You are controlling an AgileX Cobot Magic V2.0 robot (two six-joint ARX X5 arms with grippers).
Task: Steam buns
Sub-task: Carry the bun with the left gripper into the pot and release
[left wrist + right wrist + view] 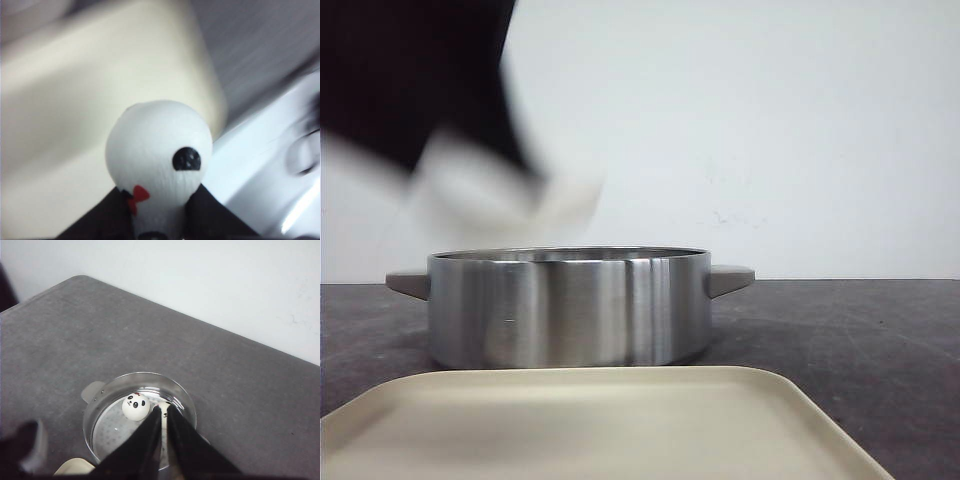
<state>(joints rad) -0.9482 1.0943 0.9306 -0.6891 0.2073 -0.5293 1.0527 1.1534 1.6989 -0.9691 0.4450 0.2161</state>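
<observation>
- Three buns show: one white panda bun (159, 150) is clamped between the fingers of my left gripper (159, 220), a black eye and a red mark facing the wrist camera.
- The other two buns sit inside the steel pot (570, 305), on its steamer floor, close to the wall.
- My left arm (450, 110) is a dark blur above the pot's left rim in the front view.
- My right gripper (164, 412) hangs over the pot, fingers narrowed to a slim gap, holding nothing I can see.
- The cream tray (590, 425) lies at the near edge of the dark worktop (860, 340), just before the pot.
</observation>
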